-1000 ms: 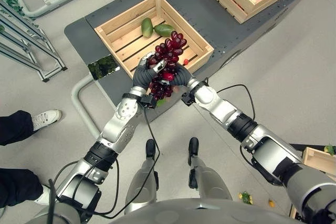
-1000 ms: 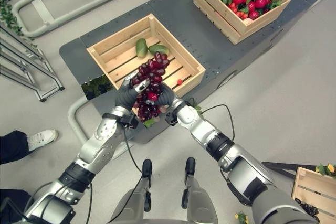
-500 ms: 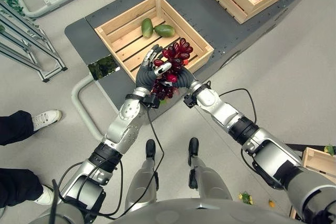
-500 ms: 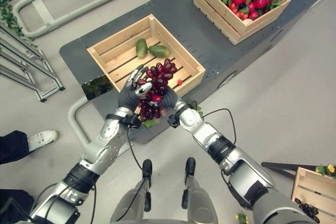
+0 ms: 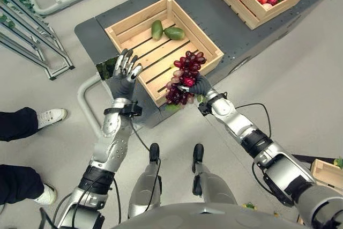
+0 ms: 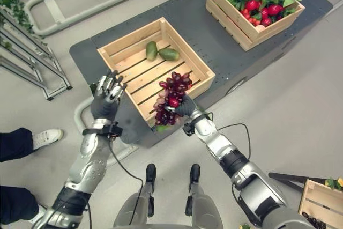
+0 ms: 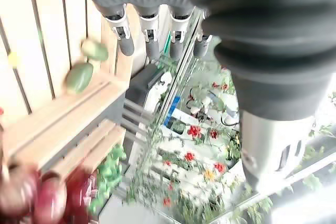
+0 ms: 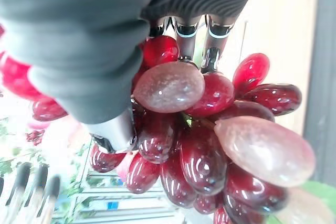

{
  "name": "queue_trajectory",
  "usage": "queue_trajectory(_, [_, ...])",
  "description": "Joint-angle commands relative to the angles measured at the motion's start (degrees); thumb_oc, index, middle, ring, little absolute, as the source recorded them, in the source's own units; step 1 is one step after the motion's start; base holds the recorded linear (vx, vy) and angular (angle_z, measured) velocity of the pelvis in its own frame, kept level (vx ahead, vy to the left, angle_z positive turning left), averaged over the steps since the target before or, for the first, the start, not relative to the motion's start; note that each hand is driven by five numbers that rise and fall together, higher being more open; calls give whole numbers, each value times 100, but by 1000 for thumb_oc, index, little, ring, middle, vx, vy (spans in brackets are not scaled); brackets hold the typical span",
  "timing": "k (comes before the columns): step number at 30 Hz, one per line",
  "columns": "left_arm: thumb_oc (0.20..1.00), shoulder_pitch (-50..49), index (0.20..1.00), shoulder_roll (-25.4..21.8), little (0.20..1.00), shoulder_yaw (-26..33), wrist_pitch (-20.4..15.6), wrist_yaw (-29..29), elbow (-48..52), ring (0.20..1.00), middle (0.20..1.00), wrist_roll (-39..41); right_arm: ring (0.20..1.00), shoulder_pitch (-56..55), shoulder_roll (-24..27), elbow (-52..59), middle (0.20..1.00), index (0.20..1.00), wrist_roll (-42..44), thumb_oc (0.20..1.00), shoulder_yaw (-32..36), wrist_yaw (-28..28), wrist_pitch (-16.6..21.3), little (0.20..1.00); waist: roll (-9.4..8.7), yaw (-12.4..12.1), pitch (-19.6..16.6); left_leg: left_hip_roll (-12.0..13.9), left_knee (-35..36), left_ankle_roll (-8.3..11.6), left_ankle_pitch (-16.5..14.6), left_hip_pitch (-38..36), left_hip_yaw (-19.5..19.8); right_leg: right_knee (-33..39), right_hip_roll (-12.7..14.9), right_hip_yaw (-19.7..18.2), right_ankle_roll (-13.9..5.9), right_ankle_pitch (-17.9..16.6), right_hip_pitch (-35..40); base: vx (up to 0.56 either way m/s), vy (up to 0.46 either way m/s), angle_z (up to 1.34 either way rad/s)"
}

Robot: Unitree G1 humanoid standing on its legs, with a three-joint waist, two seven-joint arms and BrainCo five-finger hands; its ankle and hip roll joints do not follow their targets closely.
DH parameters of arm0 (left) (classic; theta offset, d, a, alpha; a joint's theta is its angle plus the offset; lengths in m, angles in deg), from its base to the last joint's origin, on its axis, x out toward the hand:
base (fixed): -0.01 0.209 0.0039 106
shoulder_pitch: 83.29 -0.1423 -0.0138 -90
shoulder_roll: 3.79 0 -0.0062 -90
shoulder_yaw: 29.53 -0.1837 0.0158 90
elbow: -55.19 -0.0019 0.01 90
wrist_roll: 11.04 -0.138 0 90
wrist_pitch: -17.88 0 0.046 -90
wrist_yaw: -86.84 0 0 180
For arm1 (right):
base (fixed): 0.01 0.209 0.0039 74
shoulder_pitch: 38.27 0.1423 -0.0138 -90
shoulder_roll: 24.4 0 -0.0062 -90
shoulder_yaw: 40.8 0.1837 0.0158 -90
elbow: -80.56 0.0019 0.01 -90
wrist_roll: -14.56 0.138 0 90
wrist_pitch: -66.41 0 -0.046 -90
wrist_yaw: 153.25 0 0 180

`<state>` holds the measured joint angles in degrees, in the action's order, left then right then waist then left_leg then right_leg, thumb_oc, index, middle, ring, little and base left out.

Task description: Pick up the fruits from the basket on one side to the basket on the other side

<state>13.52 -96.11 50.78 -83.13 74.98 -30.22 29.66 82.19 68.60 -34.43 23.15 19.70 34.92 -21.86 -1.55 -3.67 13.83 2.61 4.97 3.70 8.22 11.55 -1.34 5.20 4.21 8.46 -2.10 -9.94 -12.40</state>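
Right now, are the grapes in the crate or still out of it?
Out: the right robot hand holds the grapes over the crate's near rim.

The right hand point(image 8: 113, 124) has its fingers point(image 8: 185, 35) and thumb curled round a bunch of dark red grapes point(image 8: 210, 150), which hangs below it. Pale wood behind is probably the crate point(image 8: 278, 30).

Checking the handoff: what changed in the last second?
The left hand let go of the red grape bunch and moved off to the robot's left; it is open beside the near wooden crate. The right hand alone now holds the bunch over the crate's near edge. The two green fruits in that crate and the far crate of produce stayed put.
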Motion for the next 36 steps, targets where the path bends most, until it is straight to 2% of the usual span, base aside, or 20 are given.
queue_trajectory(1, [1000,0,1000,-124,1000,85,-344,5,49,1000,1000,-479,200,300,-167,450,200,200,108,200,356,151,441,200,-239,-94,-298,-383,3,-207,-556,-36,50,-89,294,18,-586,331,46,16,6,3])
queue_trajectory(4, [1000,-335,1000,-81,1000,467,-313,-14,-292,1000,1000,-633,200,-55,29,775,200,200,91,200,720,151,486,200,-252,-131,-305,-409,3,-215,-570,-57,58,-84,316,51,-596,343,100,25,4,4])
queue_trajectory(9, [1000,-629,1000,-64,1000,743,-286,-50,-658,1000,1000,-924,200,-353,180,902,200,200,85,200,1084,231,528,200,-265,-180,-327,-423,3,-218,-584,-98,75,-81,339,94,-610,359,158,18,3,2])
queue_trajectory(12, [1000,-773,1000,-121,1000,822,-155,-92,-1258,1000,1000,-1370,200,-536,319,1021,200,200,81,200,1309,241,559,200,-272,-203,-340,-430,3,-220,-594,-140,84,-79,351,114,-626,370,223,19,13,3])
queue_trajectory(14, [1000,-856,1000,-148,1000,814,78,-123,-2138,1000,1000,-1815,200,-715,438,1118,200,200,119,200,1504,258,584,200,-273,-203,-367,-435,3,-221,-602,-180,80,-77,369,131,-647,373,272,33,32,7])
queue_trajectory(15, [1000,-844,1000,-143,1000,804,66,-126,-2158,1000,1000,-1826,200,-725,441,1128,200,200,118,200,1511,257,581,200,-272,-209,-365,-435,3,-221,-605,-185,80,-76,370,131,-648,375,277,41,45,7])
queue_trajectory(16, [1000,-814,1000,-214,1000,744,213,-234,-2810,1000,1000,-2419,200,-884,498,1257,200,200,191,200,1634,255,623,200,-282,-170,-389,-439,3,-221,-615,-218,61,-80,378,126,-665,382,306,39,49,4])
queue_trajectory(19, [1000,-656,1000,-154,1000,557,486,-327,-4163,1000,1000,-3122,200,-1192,573,1454,200,200,299,200,1823,272,669,200,-277,-99,-413,-455,3,-234,-638,-297,23,-88,389,93,-690,379,369,47,62,0])
queue_trajectory(20, [1000,-608,1000,-82,1000,528,624,-352,-4713,1000,1000,-3283,200,-1282,579,1481,200,200,331,200,1854,283,686,200,-285,-71,-431,-456,3,-233,-640,-318,8,-90,398,94,-694,376,389,31,34,0])
queue_trajectory(21, [1000,-579,1000,-71,1000,516,600,-358,-4757,1000,1000,-3286,200,-1289,587,1490,200,200,331,200,1862,282,683,200,-278,-78,-424,-456,3,-234,-643,-324,8,-89,398,95,-695,378,395,51,66,-1])
queue_trajectory(22, [1000,-447,1000,111,1000,516,770,-413,-5805,1000,1000,-3483,200,-1534,635,1614,200,200,358,200,1973,269,688,200,-275,-6,-455,-469,3,-243,-670,-386,-26,-94,408,77,-704,377,436,35,49,-2])
queue_trajectory(23, [1000,-445,1000,112,1000,515,768,-414,-5808,1000,1000,-3483,200,-1535,636,1615,200,200,358,200,1975,269,687,200,-274,-8,-453,-469,3,-243,-670,-388,-26,-94,407,76,-704,377,438,68,89,-2])
queue_trajectory(24, [1000,-393,1000,247,1000,691,1002,-494,-6878,1000,1000,-3658,200,-1770,657,1751,200,200,380,200,2112,267,693,200,-283,43,-501,-477,3,-247,-690,-424,-41,-94,417,62,-716,381,470,37,41,-2])
queue_trajectory(25, [1000,-373,1000,253,1000,688,982,-496,-6911,1000,1000,-3660,200,-1777,660,1763,200,200,379,200,2116,266,687,200,-279,41,-498,-477,3,-247,-694,-428,-41,-93,417,62,-717,384,474,75,78,-6])
queue_trajectory(26, [1000,-378,1000,322,1000,1015,1189,-484,-7673,1000,1000,-3670,200,-2029,682,1864,200,200,369,200,2249,232,678,200,-297,86,-531,-495,3,-263,-723,-476,-68,-105,431,53,-727,385,509,40,38,-9])
queue_trajectory(27, [1000,-373,1000,322,1000,1016,1182,-483,-7686,1000,1000,-3671,200,-2036,682,1873,200,200,368,200,2250,231,674,200,-297,85,-530,-495,3,-264,-725,-480,-69,-104,432,52,-728,386,513,100,83,-9])
queue_trajectory(28, [1000,-524,1000,330,1000,1355,1384,-414,-8215,1000,1000,-3802,200,-2253,687,1887,200,200,363,200,2431,234,657,200,-310,106,-589,-509,3,-286,-789,-561,-118,-115,454,27,-746,398,570,64,46,-6])
queue_trajectory(33, [1000,-681,1000,342,1000,1488,1361,-402,-8243,1000,1000,-3979,200,-2625,608,2009,200,200,413,200,2716,231,676,200,-310,120,-625,-543,3,-360,-882,-721,-185,-294,460,-33,-771,453,615,78,72,-18])
queue_trajectory(36, [1000,-627,1000,321,1000,1281,1359,-338,-8091,1000,1000,-4250,200,-2918,551,2072,200,200,441,200,2880,165,688,200,-274,239,-561,-546,3,-440,-927,-872,-239,-751,415,-156,-787,566,520,26,83,-9])
